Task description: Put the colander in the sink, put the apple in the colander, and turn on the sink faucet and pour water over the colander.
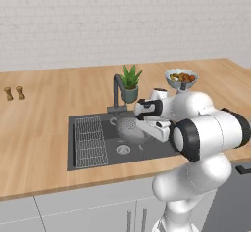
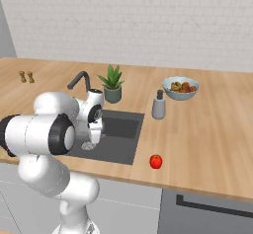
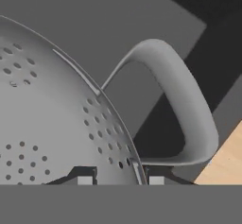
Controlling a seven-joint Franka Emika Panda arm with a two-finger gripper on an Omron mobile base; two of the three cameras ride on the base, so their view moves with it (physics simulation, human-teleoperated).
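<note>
Gripper (image 3: 120, 179) fingers are pinching the colander (image 1: 131, 128) rim beside its loop handle (image 3: 182, 105), holding it low inside the sink (image 1: 90, 166) below the faucet (image 1: 116, 91); apple (image 2: 156, 161) is waiting on the counter right of the sink.

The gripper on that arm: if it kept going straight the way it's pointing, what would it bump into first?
The gripper already straddles the colander rim; beyond that, probably the sink floor, though depth is unclear.
</note>
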